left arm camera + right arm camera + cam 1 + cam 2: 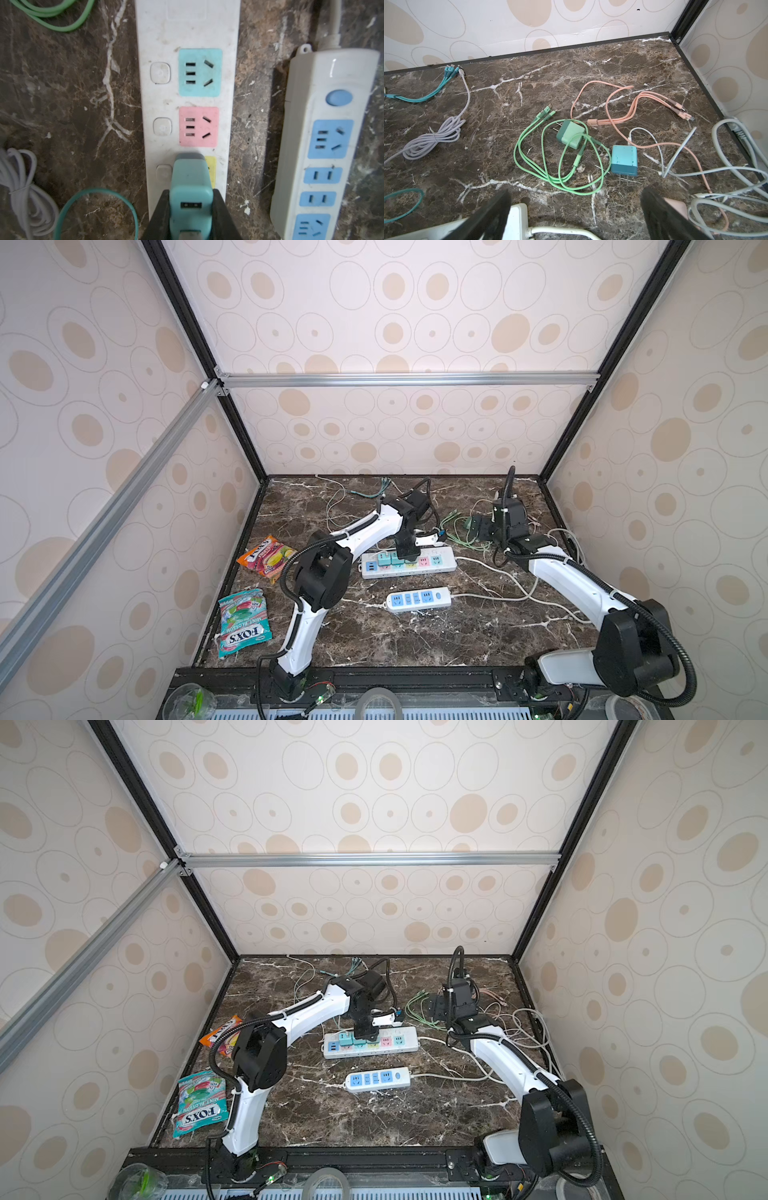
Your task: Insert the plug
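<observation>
A teal plug [190, 187] with a USB port on its back sits between the black fingers [160, 214] of my left gripper [191, 207], which is shut on it. The plug's front end rests over the yellow socket [211, 168] of the long white power strip [187, 25]; its prongs are hidden. The pink socket [199, 126] and the light-blue socket [200, 72] beyond it are empty. In both top views the left gripper [405, 551] [365, 1033] points down onto the strip [446, 568]. My right gripper [575, 216] [478, 526] hangs open and empty behind the strip.
A smaller strip [417, 599] [324, 145] with blue sockets lies nearer the front. A green plug [571, 134] and a blue plug [624, 160] lie loose among green [560, 180], pink [618, 116] and grey cables [431, 141]. Two candy bags [243, 624] [268, 558] lie at the left.
</observation>
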Available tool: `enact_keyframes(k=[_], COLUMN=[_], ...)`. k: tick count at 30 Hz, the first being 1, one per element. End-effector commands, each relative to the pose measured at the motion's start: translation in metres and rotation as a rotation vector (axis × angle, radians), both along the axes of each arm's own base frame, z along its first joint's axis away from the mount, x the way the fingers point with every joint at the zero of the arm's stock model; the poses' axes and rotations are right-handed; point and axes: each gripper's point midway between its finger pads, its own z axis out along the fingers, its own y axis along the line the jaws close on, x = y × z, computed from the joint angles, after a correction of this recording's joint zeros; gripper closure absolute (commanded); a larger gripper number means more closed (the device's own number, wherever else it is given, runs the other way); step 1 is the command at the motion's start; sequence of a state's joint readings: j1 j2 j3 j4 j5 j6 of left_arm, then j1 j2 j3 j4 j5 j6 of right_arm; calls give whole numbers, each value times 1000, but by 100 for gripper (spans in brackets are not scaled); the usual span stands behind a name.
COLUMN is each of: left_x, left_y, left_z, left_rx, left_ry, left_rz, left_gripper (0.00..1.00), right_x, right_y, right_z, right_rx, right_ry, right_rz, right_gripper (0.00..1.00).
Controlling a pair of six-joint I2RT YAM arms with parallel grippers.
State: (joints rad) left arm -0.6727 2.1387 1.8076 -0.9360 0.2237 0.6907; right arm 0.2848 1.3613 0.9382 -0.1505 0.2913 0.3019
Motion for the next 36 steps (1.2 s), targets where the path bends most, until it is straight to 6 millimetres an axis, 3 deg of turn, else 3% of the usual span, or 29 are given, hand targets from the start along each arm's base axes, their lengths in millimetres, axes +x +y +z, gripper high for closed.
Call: enact_keyframes(k=[1,7,10,15,18,22,28,36], left_x=[-4,-8,2,23,28,24,16,43], left_y=[26,35,30,5,-14,-29,-31,-20], left_z=[-39,-52,-44,4,46,89,121,178], left_rx=[55,74,82,-13,-128,-276,-399,-668], left_ry=[43,31,30,-25,-81,-136,-203,-419], left_rz=[57,69,78,51,14,-21,-14,237], left_gripper=[100,100,98,47,31,18,2,1], right_x=[-3,-2,-1,-1,-1,-2,-3,-3], right_y=[-3,-2,0,0,-5,0,9,50], right_z=[-8,-8,-8,-4,-3,-9,-30,-64], right_rx=[-10,-4,3,9,27,59,98,284], right_ry=[26,24,26,13,10,12,80,225], right_rz=[-12,-10,-8,-7,-8,20,50,156], right_gripper=[2,2,2,2,2,2,0,0])
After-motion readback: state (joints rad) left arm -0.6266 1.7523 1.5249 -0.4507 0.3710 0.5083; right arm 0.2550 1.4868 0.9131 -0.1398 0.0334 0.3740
